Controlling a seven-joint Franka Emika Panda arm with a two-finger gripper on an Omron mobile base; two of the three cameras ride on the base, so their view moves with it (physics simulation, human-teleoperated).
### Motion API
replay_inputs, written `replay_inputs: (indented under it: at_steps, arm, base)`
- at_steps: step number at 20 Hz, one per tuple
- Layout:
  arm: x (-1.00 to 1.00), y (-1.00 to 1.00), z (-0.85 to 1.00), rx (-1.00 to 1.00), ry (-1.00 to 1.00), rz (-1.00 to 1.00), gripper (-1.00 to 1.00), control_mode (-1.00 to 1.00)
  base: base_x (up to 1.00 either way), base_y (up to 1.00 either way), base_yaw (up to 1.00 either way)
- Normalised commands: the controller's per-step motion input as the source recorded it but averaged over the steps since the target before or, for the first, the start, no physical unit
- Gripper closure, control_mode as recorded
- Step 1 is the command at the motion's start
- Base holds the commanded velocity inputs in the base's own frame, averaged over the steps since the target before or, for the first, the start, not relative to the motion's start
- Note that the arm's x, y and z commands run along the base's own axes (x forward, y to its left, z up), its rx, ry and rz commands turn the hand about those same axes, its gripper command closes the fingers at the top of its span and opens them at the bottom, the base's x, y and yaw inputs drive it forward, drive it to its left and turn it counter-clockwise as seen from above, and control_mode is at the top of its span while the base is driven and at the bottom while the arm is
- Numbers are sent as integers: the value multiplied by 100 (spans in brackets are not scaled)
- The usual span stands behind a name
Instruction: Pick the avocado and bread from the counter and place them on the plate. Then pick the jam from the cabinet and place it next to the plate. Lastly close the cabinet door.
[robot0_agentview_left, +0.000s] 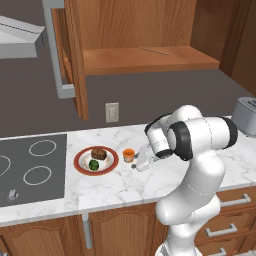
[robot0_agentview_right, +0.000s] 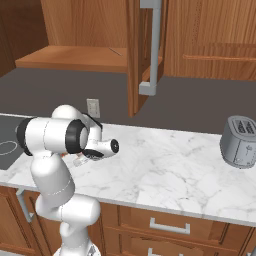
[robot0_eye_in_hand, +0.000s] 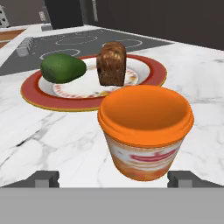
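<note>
Standing upright on the counter (robot0_agentview_left: 125, 185), the jam (robot0_eye_in_hand: 145, 131) sits just beside the plate (robot0_eye_in_hand: 153, 70), on the side away from the stovetop (robot0_agentview_left: 30, 167), near the rim though I cannot tell if it touches. I judge it a light, stiff little jar with a smooth rounded wall, likely slippery; the lid overhangs the body, so the place to take hold is the straight wall under that lip, one pad on each side, not the lid itself. From the hand camera my gripper (robot0_eye_in_hand: 113, 178) has its jaws spread, one tip on either side of the jar's base with clear gaps, pinching nothing. On the plate the avocado (robot0_eye_in_hand: 63, 68) lies toward the counter's front edge and the bread (robot0_eye_in_hand: 112, 63) stands near the centre, both apart from the jar. So I take the jar as set down, and any regrasp would risk nudging it into the rim. Above the plate and toward the stovetop, the cabinet door (robot0_agentview_left: 75, 60) stands open, its grey bar handle (robot0_agentview_left: 54, 50) facing out; the cabinet (robot0_agentview_left: 145, 45) shelf beyond it is bare. A toaster (robot0_agentview_right: 242, 141) sits far from the plate, on the side away from the stovetop.
</note>
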Motion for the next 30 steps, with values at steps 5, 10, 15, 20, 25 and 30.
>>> replay_inputs:
  at_steps: [5, 10, 15, 20, 25, 30]
  arm:
    - [-40, -55, 10, -1, -10, 0, -100, -100]
    - [-10, -73, 55, 4, -19, 0, -100, -100]
    - [-9, -75, 52, 14, -12, -1, -100, -100]
    - [-3, -67, 58, 13, -9, 0, -100, -100]
    - [-7, -72, 62, 16, -8, 0, -100, -100]
    - [-17, -72, 49, 15, -9, 0, -100, -100]
  base:
    - [0, 0, 0]
    - [0, 0, 0]
    - [0, 0, 0]
    - [0, 0, 0]
    - [0, 0, 0]
    - [0, 0, 0]
